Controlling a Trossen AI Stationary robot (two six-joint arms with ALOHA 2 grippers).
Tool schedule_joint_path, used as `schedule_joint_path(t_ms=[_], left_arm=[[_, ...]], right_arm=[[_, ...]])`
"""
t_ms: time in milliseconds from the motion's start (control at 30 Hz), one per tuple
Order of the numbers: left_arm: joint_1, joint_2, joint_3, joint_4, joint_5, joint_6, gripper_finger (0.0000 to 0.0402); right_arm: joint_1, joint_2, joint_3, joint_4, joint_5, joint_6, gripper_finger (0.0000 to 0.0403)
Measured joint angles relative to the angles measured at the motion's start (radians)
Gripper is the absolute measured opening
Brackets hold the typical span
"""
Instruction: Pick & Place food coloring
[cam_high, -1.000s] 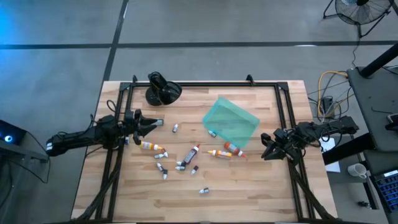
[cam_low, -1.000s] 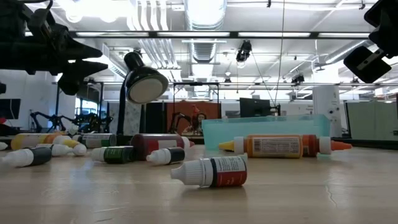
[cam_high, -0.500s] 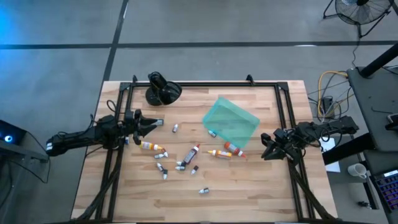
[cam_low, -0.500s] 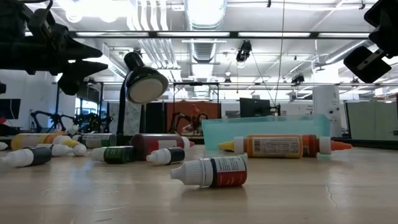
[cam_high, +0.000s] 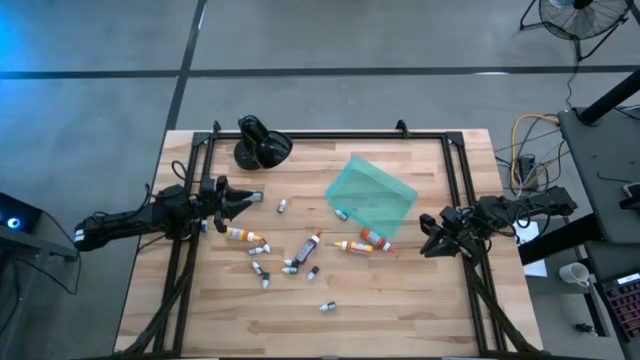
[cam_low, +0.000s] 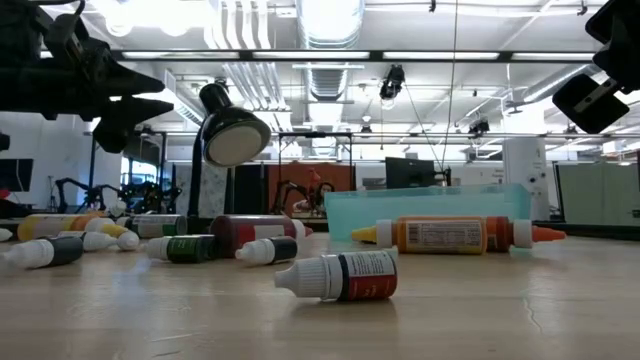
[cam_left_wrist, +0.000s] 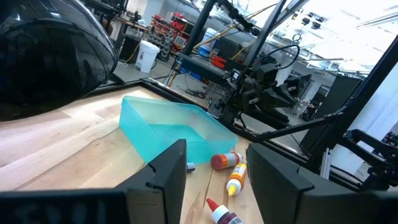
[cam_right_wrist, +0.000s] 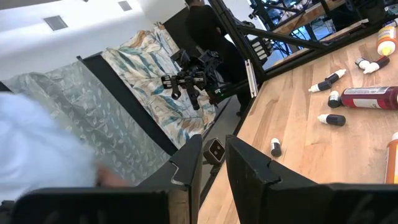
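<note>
Several small food coloring bottles lie on their sides on the wooden table, among them an orange-yellow one (cam_high: 245, 236), a dark red one (cam_high: 308, 247), an orange one (cam_high: 377, 240) and a white-capped one (cam_low: 338, 276) nearest the front edge. The teal tray (cam_high: 372, 193) lies right of centre, with one tiny bottle (cam_high: 341, 213) at its near-left edge. My left gripper (cam_high: 256, 199) hovers level at the table's left side, open and holding nothing (cam_left_wrist: 214, 180). At the right side my right gripper (cam_high: 424, 240) also hovers level, slightly open and holding nothing (cam_right_wrist: 214, 165).
A glossy black rounded object (cam_high: 260, 145) stands at the far left corner and looms in the left wrist view (cam_left_wrist: 50, 56). A black frame (cam_high: 330, 135) runs round the table's edges. Bare wood (cam_high: 400, 300) shows at the near right.
</note>
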Motion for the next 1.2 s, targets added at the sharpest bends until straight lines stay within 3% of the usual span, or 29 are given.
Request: schedule_joint_path(t_ms=[533,667,767,833,933,1033,1133,1200], left_arm=[[0.000,0.000,0.000,0.000,0.000,0.000,0.0140],[0.000,0.000,0.000,0.002,-0.003,0.007,0.0140],[0.002,0.000,0.000,0.009,-0.024,-0.017,0.0140],[0.000,0.000,0.000,0.016,-0.005,-0.176,0.0140],[0.000,0.000,0.000,0.020,0.006,-0.456,0.0140],[0.000,0.000,0.000,0.015,0.002,-0.725,0.0140],[0.000,0.000,0.000,0.003,-0.018,-0.750,0.0140],[0.000,0.001,0.000,0.004,-0.041,-0.751,0.0140]], right_arm=[[0.000,0.000,0.000,0.000,0.003,-0.055,0.0063],[0.000,0.000,0.000,0.005,0.060,-0.103,0.0063],[0.000,0.000,0.000,0.012,0.195,-0.092,0.0063],[0.000,0.000,0.000,0.023,0.325,-0.051,0.0063],[0.000,0.000,0.000,0.065,0.601,0.056,0.0063],[0.000,0.000,0.000,0.105,0.835,0.331,0.0063],[0.000,0.000,0.000,0.107,0.959,0.667,0.0063],[-0.001,-0.001,0.000,0.094,1.035,0.787,0.0063]])
